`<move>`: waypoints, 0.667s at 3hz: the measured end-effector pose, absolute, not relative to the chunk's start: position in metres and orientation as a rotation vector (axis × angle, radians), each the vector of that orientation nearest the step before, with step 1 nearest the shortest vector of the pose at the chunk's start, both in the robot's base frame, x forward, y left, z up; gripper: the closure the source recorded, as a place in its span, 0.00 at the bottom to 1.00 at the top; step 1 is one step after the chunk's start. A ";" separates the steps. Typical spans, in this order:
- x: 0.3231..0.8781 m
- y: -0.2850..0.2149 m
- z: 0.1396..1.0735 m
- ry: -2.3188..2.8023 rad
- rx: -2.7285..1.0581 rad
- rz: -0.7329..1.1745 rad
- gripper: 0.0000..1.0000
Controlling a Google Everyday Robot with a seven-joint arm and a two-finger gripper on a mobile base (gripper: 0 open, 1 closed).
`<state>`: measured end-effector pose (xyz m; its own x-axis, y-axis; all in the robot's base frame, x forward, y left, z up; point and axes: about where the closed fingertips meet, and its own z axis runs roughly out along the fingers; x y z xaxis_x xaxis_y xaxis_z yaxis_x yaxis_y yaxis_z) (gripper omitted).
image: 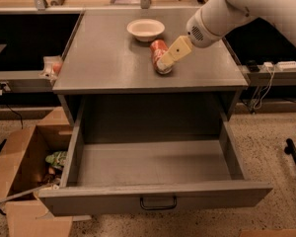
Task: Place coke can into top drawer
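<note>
The coke can (157,48), red with a silver end, lies on its side on the grey cabinet top (103,58), just in front of a white bowl. My gripper (170,58), cream-coloured at the end of the white arm, reaches in from the upper right and is at the can's right side, overlapping it. The top drawer (155,197) is pulled wide open below the cabinet top. Its grey inside shows nothing in it, and its dark handle is at the centre of the front panel.
A white bowl (145,29) stands behind the can. An open brown cardboard box (19,177) with items in it sits on the floor left of the drawer. A small packet (52,67) lies on a ledge at the left. Cables (261,90) hang at the right.
</note>
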<state>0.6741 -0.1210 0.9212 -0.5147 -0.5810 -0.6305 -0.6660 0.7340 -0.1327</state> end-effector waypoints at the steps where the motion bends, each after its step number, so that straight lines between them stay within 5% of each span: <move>1: 0.700 -0.117 0.912 2.260 -0.853 0.161 0.00; 2: 0.719 -0.112 0.904 2.271 -0.780 0.170 0.00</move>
